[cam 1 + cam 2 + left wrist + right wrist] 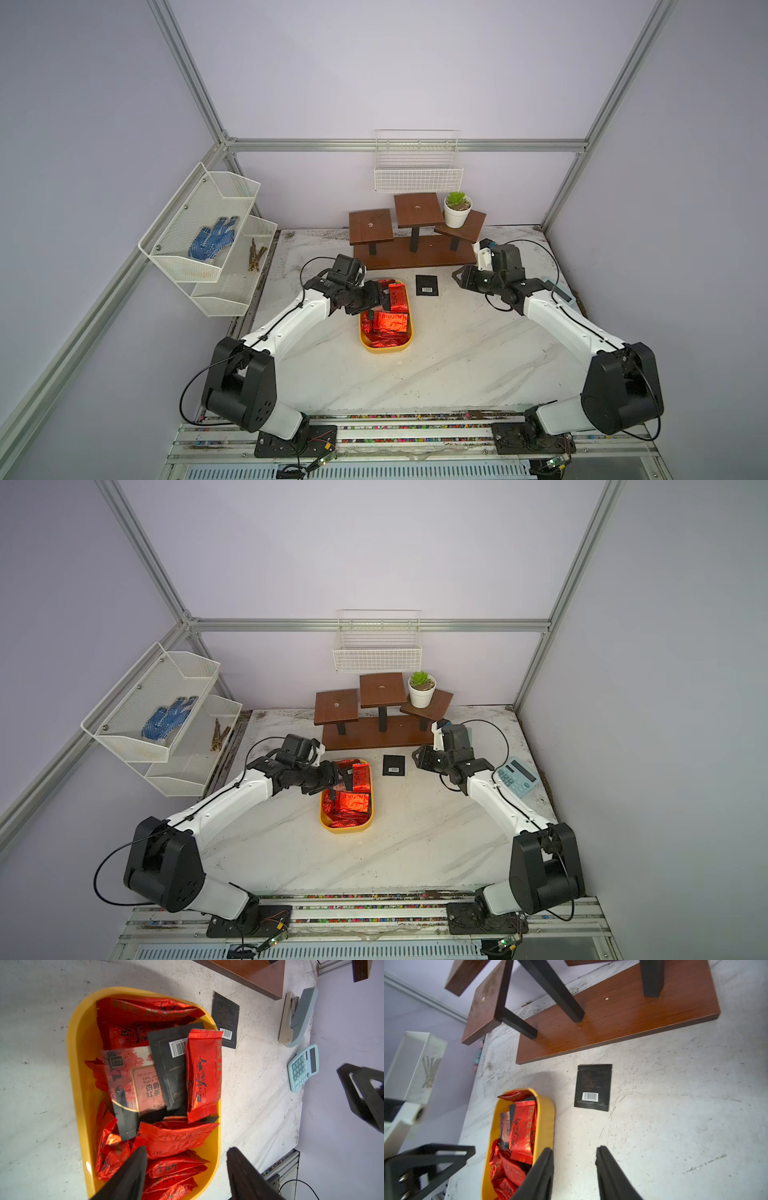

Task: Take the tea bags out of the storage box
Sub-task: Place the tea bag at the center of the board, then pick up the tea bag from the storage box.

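The white marble table (457, 365) sits in a pale-walled booth, mostly bare. The left gripper (187, 1149) hangs with fingers spread and empty over the tea bags (203, 1076) heaped in the yellow box (74, 1084) at the centre of both top views, likely lined up to pinch a top packet. The right gripper (574, 1149), fingers also apart and empty, hovers right of the box near a black packet (592, 1086) lying flat on the table. Open room lies in the lower half of the top views, while the wooden stand (415, 249) crowds the box's upper end.
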Robot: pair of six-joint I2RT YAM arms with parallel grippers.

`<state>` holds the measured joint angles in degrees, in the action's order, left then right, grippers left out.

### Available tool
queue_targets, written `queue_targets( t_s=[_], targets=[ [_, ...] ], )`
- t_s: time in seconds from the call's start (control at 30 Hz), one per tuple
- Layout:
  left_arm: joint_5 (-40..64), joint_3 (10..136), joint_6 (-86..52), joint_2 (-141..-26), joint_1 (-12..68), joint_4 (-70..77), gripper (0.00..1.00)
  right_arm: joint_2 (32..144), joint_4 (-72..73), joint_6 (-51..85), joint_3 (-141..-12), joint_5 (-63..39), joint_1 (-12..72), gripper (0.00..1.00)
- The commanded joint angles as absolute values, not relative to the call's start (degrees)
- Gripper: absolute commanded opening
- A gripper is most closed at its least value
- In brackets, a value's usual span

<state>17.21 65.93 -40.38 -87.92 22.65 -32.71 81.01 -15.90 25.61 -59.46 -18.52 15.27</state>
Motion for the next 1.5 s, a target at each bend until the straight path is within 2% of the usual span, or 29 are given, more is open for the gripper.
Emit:
queue_targets(
  t_s=[0.0, 0.33, 0.7, 0.93, 0.97, 1.1, 1.47],
  targets=[
    [15.84, 69.69, -38.07, -90.95, 23.2, -32.65, 0.64, 77.58, -18.55, 24.87, -56.94, -19.68, 17.55, 0.4],
    [15.28, 78.9, -35.04, -102.21, 25.52, -34.02, 0.49, 74.27, -18.11, 25.75, -50.51, -20.65, 22.84, 0.4],
    [12.42, 82.33, -33.33, -107.32, 26.98, -35.77, 0.46, 74.37, -17.02, 25.83, -49.57, -21.26, 22.85, 0.4],
    [13.49, 83.03, -33.04, -107.85, 27.13, -35.68, 0.19, 74.88, -16.81, 26.0, -49.48, -21.37, 22.83, 0.39],
    [13.71, 82.97, -33.05, -107.76, 27.19, -35.68, 0.12, 74.88, -16.81, 26.0, -49.4, -21.17, 22.84, 0.39],
    [14.08, 83.02, -33.02, -107.1, 27.07, -35.71, 0.0, 74.69, -16.89, 25.97, -49.31, -21.05, 22.85, 0.39],
    [12.13, 85.07, -31.78, -101.32, 27.05, -41.29, 0.0, 72.54, -18.27, 25.66, -50.66, -19.78, 22.51, 0.39]
  ],
)
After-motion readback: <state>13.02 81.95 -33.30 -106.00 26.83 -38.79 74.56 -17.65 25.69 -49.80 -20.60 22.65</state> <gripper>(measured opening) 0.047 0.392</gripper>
